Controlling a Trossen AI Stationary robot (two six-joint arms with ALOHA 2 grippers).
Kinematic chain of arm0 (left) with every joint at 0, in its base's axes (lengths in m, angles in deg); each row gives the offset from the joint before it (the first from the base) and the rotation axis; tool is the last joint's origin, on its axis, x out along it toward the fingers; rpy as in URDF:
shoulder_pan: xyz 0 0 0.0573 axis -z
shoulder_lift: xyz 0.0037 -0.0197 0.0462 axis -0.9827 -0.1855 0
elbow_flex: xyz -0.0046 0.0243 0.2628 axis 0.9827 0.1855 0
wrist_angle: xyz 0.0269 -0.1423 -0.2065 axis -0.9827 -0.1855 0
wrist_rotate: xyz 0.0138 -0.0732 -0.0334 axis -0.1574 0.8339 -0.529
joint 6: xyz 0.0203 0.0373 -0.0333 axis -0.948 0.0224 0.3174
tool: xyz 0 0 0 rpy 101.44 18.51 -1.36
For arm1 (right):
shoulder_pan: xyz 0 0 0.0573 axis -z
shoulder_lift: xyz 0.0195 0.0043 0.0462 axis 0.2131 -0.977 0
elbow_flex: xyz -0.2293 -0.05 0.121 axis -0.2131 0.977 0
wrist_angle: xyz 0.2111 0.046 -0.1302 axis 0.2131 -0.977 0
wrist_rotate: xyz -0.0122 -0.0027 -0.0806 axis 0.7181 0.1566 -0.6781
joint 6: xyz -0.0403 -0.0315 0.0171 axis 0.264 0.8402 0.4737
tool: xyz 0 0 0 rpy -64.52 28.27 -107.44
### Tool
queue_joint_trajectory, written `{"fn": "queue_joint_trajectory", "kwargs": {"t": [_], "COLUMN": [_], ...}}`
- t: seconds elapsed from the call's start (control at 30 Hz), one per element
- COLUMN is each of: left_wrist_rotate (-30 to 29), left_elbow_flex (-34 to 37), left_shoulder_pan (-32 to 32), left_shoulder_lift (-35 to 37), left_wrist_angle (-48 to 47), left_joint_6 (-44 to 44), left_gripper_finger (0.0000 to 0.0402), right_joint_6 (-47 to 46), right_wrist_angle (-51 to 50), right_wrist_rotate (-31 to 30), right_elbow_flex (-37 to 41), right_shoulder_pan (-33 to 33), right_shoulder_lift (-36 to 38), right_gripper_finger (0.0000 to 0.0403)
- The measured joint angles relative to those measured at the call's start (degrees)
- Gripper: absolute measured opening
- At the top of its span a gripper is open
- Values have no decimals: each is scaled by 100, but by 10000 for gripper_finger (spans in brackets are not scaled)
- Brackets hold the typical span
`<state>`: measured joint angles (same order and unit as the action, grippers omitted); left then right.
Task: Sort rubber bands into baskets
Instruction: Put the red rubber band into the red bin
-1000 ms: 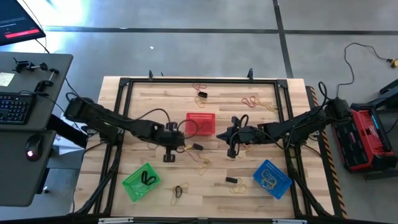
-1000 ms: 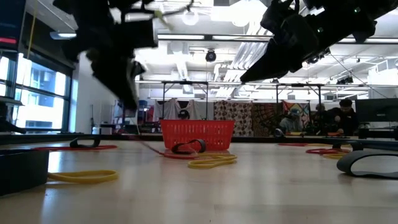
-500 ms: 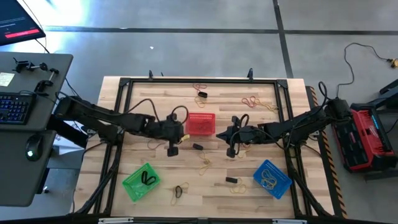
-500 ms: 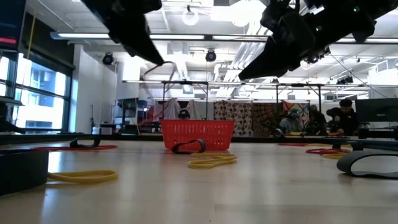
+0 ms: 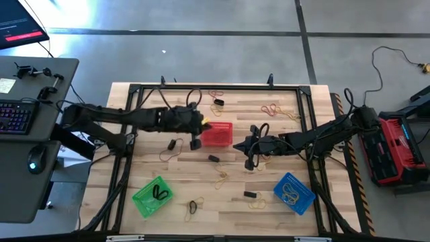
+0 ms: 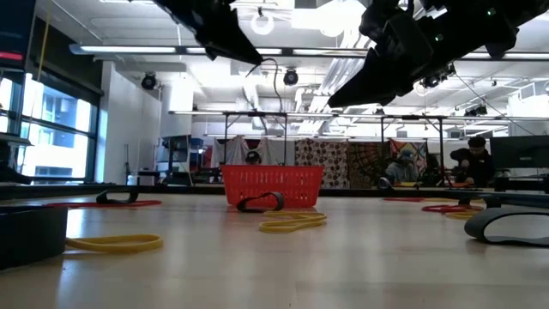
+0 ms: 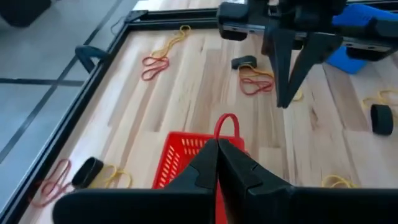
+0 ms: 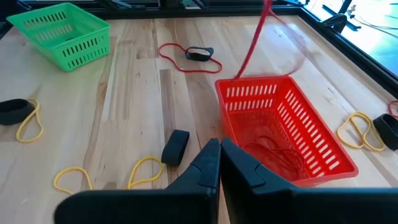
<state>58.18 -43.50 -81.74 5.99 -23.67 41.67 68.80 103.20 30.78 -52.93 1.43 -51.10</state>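
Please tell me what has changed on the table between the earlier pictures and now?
The left gripper, jaws shut on a red rubber band, moved from the table's middle toward the far side, to the red basket, the band now hanging over it. The right gripper, the green basket and the blue basket stayed in place.

Around the pale wooden plank table (image 5: 222, 208)

A grey side desk (image 5: 27, 134) with a black keyboard (image 5: 13, 115) and mouse (image 5: 35, 161) stands left; a red-and-black case (image 5: 393, 151) lies on the grey floor right; people sit (image 6: 470, 163) behind.
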Motion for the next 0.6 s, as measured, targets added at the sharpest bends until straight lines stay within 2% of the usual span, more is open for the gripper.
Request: {"fn": "queue_joint_trajectory", "kwargs": {"t": [0.4, 0.6], "left_wrist_rotate": [600, 501], "left_elbow_flex": [0, 0], "left_shoulder_pan": [-785, -1061], "left_shoulder_lift": [-718, -1245], "left_wrist_angle": [236, 202], "left_joint_6": [-226, -379], "left_gripper_finger": [0, 0], "right_joint_6": [107, 155], "right_wrist_angle": [2, 0], "right_wrist_rotate": [-2, -4], "right_elbow_flex": [0, 0], "right_shoulder_pan": [0, 0], "right_shoulder_lift": [-1, 0], "right_gripper_finger": [0, 0]}}
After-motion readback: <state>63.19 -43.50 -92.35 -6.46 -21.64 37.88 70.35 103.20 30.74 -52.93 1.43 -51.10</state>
